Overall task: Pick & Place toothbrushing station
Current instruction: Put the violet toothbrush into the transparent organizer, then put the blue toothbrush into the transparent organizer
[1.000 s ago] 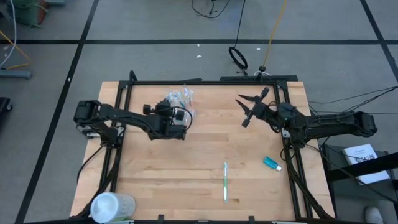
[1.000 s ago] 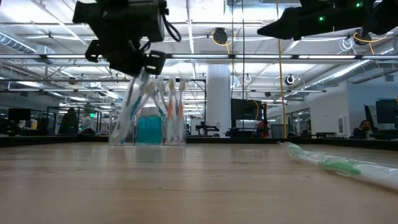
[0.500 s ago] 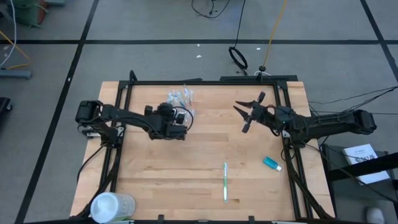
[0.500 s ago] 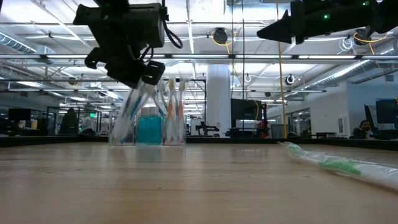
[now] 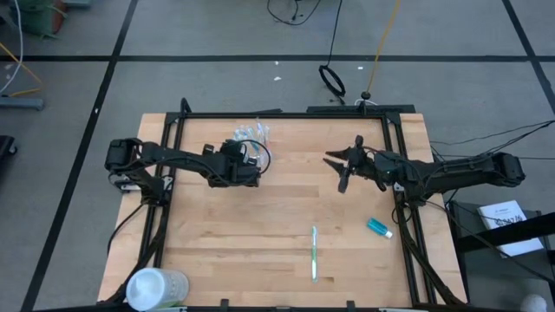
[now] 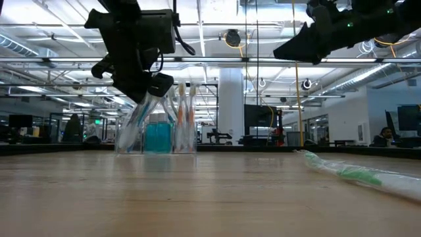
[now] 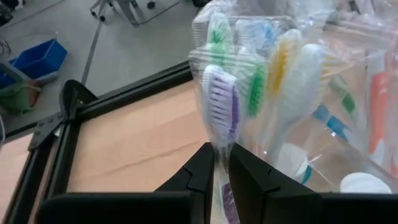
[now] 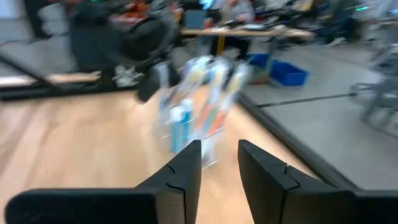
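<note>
High view: the table (image 5: 225,234) fills mid-frame, cup (image 5: 251,134) upper centre, crammed with pastel toothbrushes (image 7: 261,81). Left gripper (image 7: 222,171) pinches a wrapped purple-bristled toothbrush (image 7: 219,106), looking light and slippery; best held by the stem. Right gripper (image 5: 342,166), centre-right, hangs open and empty.

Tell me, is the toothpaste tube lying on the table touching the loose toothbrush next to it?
No, in the high view the toothpaste tube lies apart from the loose toothbrush, with bare wood between them.

table (image 5: 286,217): matt wood | toothbrushes (image 7: 261,81): glossy, probably plastic-wrapped
</note>
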Action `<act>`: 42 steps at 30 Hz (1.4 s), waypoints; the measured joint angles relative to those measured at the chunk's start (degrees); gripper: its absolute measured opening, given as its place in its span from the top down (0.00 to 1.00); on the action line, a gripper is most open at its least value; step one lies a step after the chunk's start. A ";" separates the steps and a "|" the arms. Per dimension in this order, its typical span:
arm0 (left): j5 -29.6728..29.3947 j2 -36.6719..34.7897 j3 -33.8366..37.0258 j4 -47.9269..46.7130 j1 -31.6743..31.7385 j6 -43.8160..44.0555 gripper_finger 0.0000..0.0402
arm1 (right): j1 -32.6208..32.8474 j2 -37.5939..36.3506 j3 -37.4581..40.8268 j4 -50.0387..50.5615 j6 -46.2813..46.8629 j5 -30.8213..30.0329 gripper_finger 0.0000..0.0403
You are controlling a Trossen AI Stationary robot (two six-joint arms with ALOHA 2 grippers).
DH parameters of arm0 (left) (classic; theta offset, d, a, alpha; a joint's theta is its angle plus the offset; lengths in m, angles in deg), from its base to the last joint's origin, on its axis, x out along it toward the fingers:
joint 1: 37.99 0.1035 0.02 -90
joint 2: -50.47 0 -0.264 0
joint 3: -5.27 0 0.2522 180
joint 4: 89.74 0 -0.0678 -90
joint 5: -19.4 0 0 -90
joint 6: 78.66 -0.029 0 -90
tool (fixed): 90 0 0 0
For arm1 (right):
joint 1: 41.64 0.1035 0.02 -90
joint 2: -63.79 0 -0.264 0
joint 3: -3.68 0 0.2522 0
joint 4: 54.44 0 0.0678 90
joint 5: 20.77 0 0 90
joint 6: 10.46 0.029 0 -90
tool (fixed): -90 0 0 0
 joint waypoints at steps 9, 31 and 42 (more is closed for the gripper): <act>2.98 0.02 -2.65 -1.06 0.04 -6.90 0.88 | -0.10 6.32 0.02 -2.31 2.28 4.22 0.61; 12.19 -4.00 -6.54 -14.97 1.60 -12.12 0.50 | 6.32 7.12 -3.06 9.60 3.78 9.91 0.57; 12.98 -17.68 -6.54 -11.93 -0.02 -12.44 0.53 | 17.94 6.57 -12.86 58.79 28.23 8.75 0.57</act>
